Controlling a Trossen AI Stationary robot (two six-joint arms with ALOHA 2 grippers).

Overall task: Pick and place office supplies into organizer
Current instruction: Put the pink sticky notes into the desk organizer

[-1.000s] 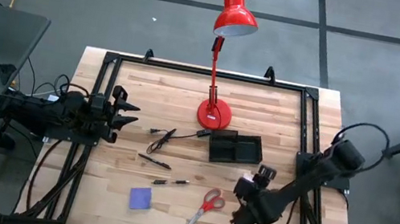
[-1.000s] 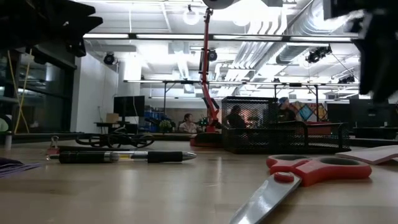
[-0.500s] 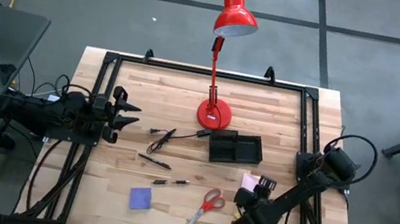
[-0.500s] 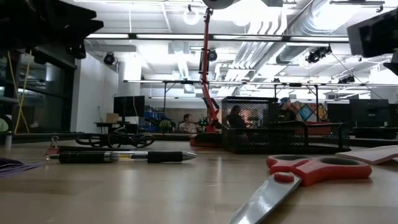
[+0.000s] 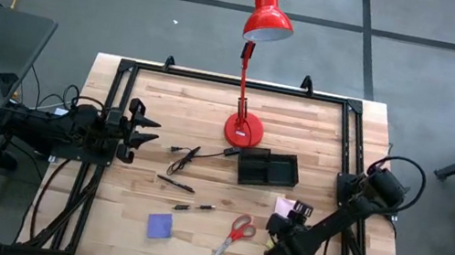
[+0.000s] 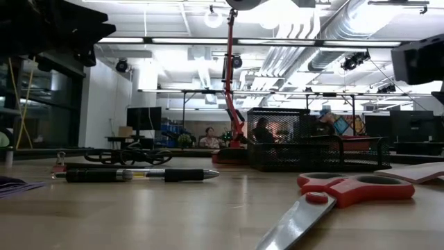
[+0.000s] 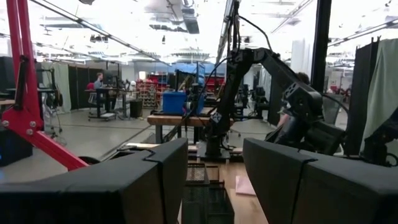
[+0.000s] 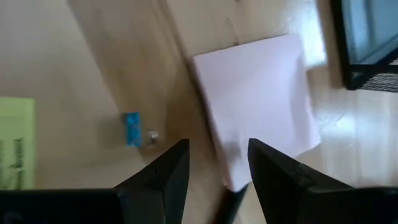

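The right gripper point(image 5: 281, 234) now sits lower toward the table's near edge than a second ago, at about 5 o'clock from the table's centre. Over the last half second it has barely shifted, so the descent appears finished. Its withdrawal has uncovered the pink sticky-note pad point(image 5: 285, 208), which lies flat on the wood at about 5 o'clock from the organizer point(image 5: 267, 168) and near it.

In the right wrist view the fingers point(image 8: 166, 167) stand apart with the pink pad's near corner and the end of a black object between them, the rest of the pad point(image 8: 255, 106) lying just ahead of them. A small blue piece point(image 8: 130, 127) and a yellow-green slip point(image 8: 15, 143) lie beside it (what the blue piece is cannot be determined).

The scissors point(image 5: 235, 233) rest at 9 o'clock from this gripper, close by; the purple pad point(image 5: 159, 225) and the pens point(image 5: 194, 206) lie farther left, all outside the organizer.

The left gripper point(image 5: 137, 126) waits at the table's 9 o'clock edge, fingers apart, empty.

Judgement: nothing is held; the right arm looks lined up for the pink pad.
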